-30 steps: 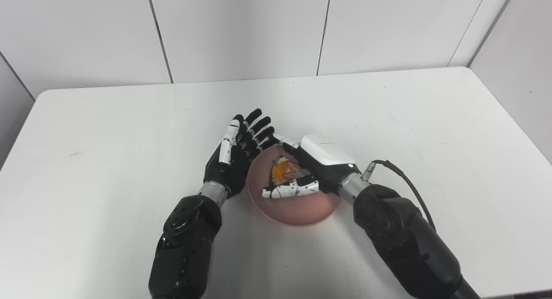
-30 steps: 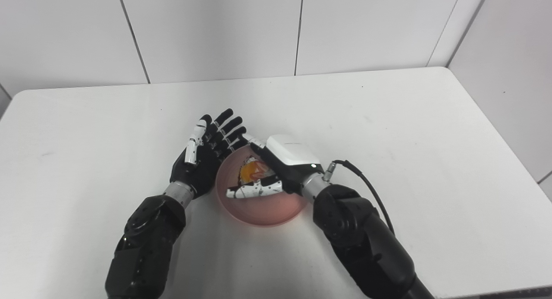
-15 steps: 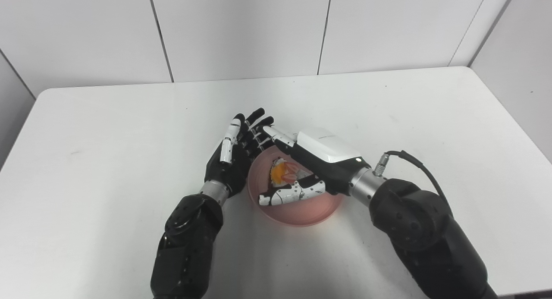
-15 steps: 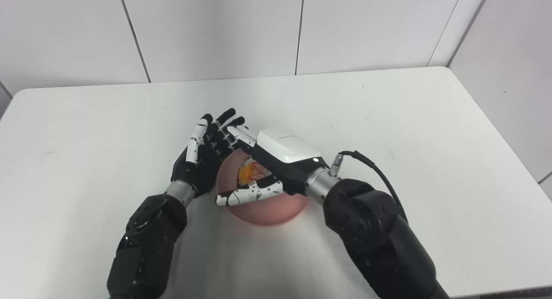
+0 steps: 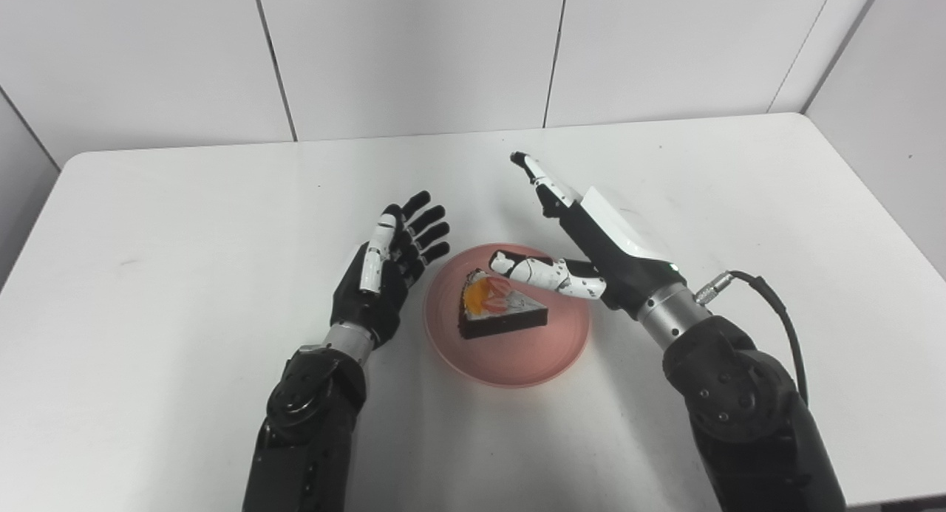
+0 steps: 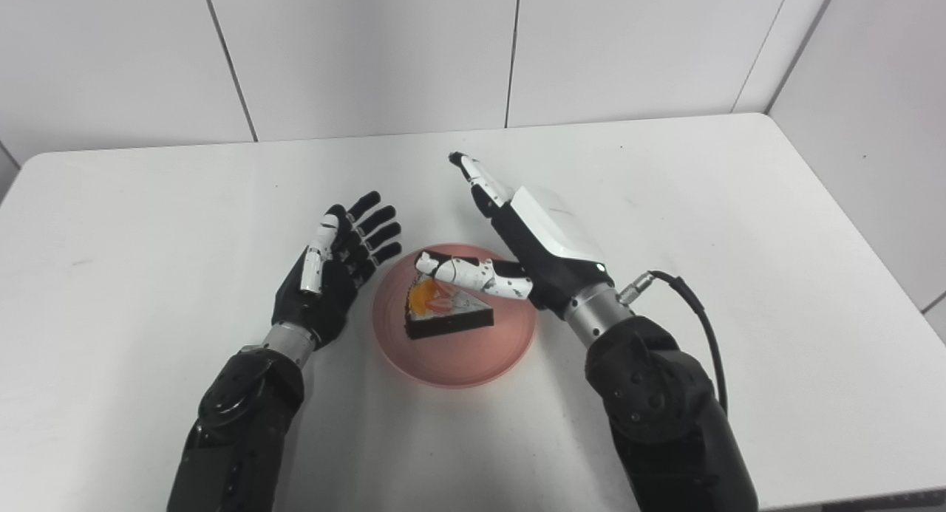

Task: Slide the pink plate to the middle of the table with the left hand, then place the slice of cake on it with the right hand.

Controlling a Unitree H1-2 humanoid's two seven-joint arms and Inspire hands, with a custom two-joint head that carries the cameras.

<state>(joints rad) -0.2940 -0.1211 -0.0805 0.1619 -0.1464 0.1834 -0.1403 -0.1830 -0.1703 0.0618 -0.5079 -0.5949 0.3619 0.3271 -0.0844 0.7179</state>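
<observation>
The slice of cake (image 5: 500,310) lies on the pink plate (image 5: 517,357), dark sides showing and orange topping near its wide end. The plate sits on the white table (image 5: 185,239) about midway between the side edges, nearer the front edge than the back. The right hand (image 5: 591,239) is above the plate's right rim, fingers spread, empty. The left hand (image 5: 384,272) is just left of the plate, fingers apart, holding nothing.
</observation>
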